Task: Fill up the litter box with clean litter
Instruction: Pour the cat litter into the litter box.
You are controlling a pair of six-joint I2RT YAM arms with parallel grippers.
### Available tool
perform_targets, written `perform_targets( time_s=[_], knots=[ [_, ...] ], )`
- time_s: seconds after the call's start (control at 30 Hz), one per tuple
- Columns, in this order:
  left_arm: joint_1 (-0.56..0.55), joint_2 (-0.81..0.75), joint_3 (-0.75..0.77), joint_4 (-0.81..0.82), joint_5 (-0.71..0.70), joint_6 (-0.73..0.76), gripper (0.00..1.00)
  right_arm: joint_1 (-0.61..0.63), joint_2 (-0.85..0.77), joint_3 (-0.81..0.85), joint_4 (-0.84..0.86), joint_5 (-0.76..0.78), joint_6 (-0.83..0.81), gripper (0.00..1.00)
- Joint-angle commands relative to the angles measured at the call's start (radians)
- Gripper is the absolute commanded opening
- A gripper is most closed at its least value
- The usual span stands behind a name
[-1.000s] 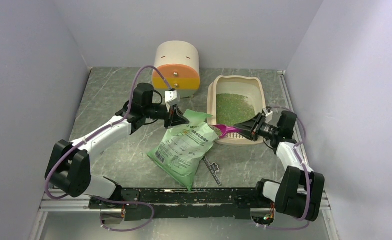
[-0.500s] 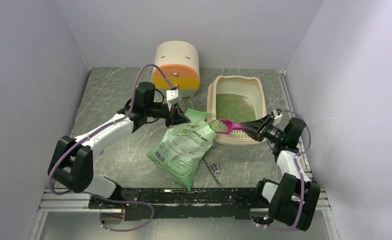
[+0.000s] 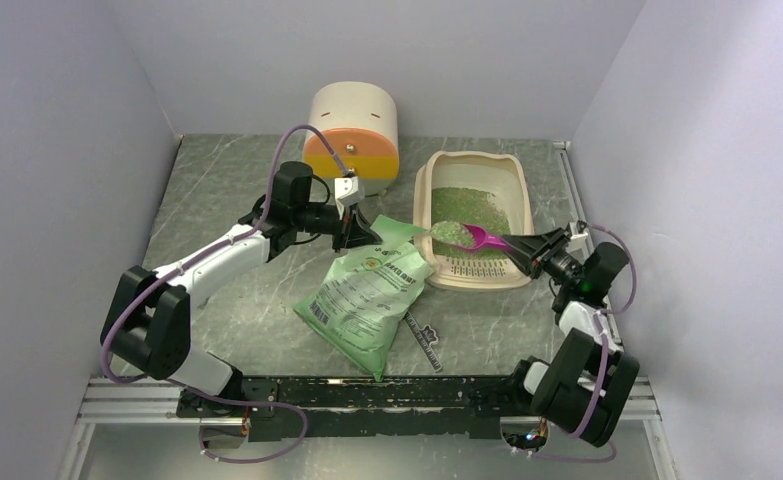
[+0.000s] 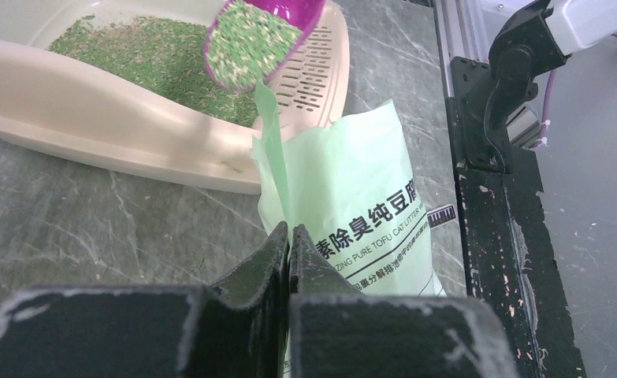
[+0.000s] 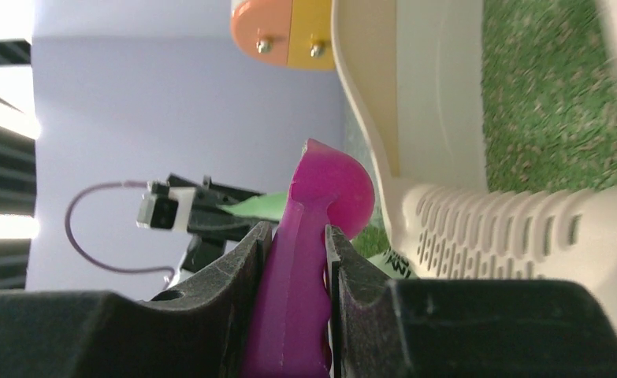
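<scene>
Resting at the far right of the grey marbled worktop (image 3: 227, 190), the litter box (image 3: 423, 200) is seen with its slotted ledge at the near end. Its floor is covered by clean litter (image 3: 472, 208), light-green granules spread over the far part of the tray. The right tool (image 3: 524, 246) is clamped on the handle of a magenta scoop (image 3: 487, 239), the flat handle being gripped between both fingers. The scoop is held above the tray's near end, by the slotted ledge, and its bowl is heaped with the same green granules. The left tool (image 3: 361, 235) is closed on the thin top edge of the green litter bag (image 3: 367, 295); the film is pinched between fingers pressed together, and the bag's mouth is lifted off the worktop, just beside the scoop's bowl. The rest of the bag is propped up, printed side toward the near edge, to the near left of the tray. A round beige-and-orange drawer unit (image 3: 352, 130) is stood at the back, just left of the litter box. A small black strip (image 3: 425, 342) is laid near the bag's lower corner.
</scene>
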Motion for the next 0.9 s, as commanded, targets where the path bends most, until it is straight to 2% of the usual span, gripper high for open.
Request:
perform_targets(
  time_s=[0.0, 0.2, 0.3, 0.4, 0.5, 0.6, 0.73, 0.87],
  knots=[
    [0.001, 0.001, 0.043, 0.046, 0.043, 0.005, 0.05, -0.055, 0.078, 0.039, 0.140, 0.055, 0.070, 0.00],
    [0.001, 0.007, 0.025, 0.072, 0.046, -0.008, 0.05, -0.061, 0.201, 0.206, 0.058, 0.174, -0.038, 0.00],
    [0.001, 0.016, 0.027, 0.068, 0.048, -0.013, 0.05, -0.037, 0.226, 0.331, -0.142, 0.260, -0.200, 0.00],
    [-0.001, 0.024, 0.036, 0.059, 0.046, -0.024, 0.05, 0.056, 0.232, 0.455, -0.356, 0.409, -0.366, 0.00],
    [-0.001, 0.013, 0.031, 0.049, 0.018, -0.035, 0.14, 0.117, 0.219, 0.522, -0.428, 0.565, -0.453, 0.00],
    [-0.001, 0.000, 0.027, 0.025, -0.001, -0.025, 0.24, 0.127, 0.241, 0.574, -0.464, 0.611, -0.484, 0.00],
    [-0.001, -0.020, 0.019, 0.009, -0.015, -0.017, 0.31, 0.127, 0.213, 0.601, -0.539, 0.707, -0.543, 0.00],
    [-0.001, -0.034, 0.018, -0.007, -0.028, -0.006, 0.35, 0.128, 0.115, 0.573, -0.618, 0.784, -0.599, 0.00]
  ],
)
